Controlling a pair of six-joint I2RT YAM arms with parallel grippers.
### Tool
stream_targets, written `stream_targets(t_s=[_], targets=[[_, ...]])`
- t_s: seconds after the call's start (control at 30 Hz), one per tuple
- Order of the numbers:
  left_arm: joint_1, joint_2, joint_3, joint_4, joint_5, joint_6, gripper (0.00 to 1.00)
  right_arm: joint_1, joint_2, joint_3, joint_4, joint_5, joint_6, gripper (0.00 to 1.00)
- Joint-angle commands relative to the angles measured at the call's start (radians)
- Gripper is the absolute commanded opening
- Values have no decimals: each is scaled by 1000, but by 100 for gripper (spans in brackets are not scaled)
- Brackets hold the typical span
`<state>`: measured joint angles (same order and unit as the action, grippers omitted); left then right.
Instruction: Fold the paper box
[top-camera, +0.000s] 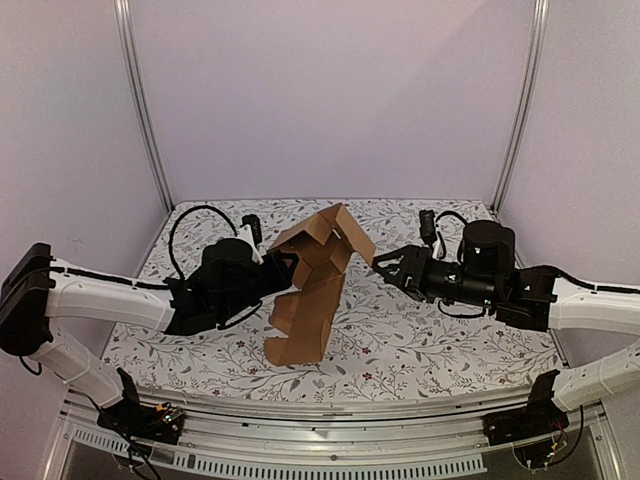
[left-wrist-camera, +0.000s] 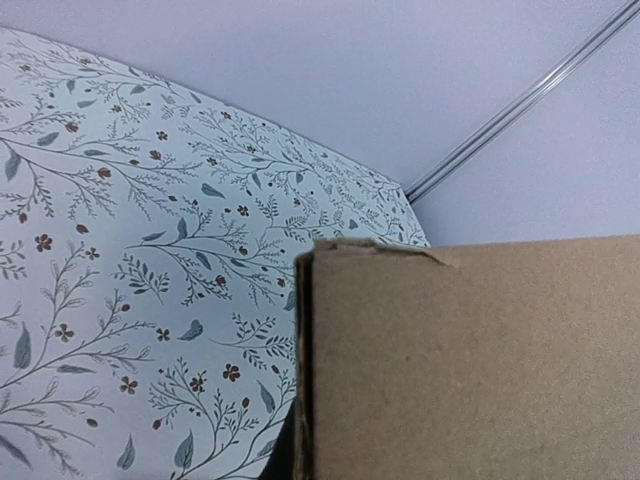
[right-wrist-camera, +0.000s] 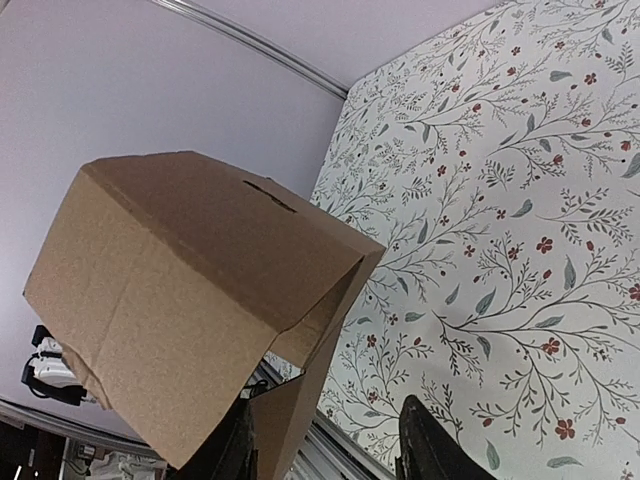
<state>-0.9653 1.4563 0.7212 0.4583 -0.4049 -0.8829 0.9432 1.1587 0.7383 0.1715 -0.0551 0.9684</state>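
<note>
Pale lilac walls and two metal corner posts close in a table covered in a flowered cloth. The left arm reaches in low from the left edge, the right arm from the right edge, both stretched nearly level. The paper box, half formed, stands raised over the table's middle, its lowest flap hanging above the cloth toward the near edge. The left gripper is clamped on the box's left side. The right gripper sits just beside the upper right corner, jaws parted and holding nothing. To fold well, the left should probably steady the carton while the right presses a loose flap along its crease.
</note>
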Motion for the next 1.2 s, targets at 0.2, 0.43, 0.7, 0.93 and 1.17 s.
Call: stream_targets(t_s=[0.2,0.43,0.7,0.93,1.17], targets=[[31,-39,14,-87,2,70,0,-6,-148,51,-405,124,-287,52],[44,-68,-5,-92,69,142,0,-14,-133,218,-557,48,-492,54],[59,-97,-20,-81,178,206,0,-16,-20,374,-578,-185,-625,58],[73,-137,-49,-45,283,233,0,-16,47,466,-619,-236,-693,59],[84,-154,-46,-66,318,234,0,-16,111,520,-633,-270,-702,57]])
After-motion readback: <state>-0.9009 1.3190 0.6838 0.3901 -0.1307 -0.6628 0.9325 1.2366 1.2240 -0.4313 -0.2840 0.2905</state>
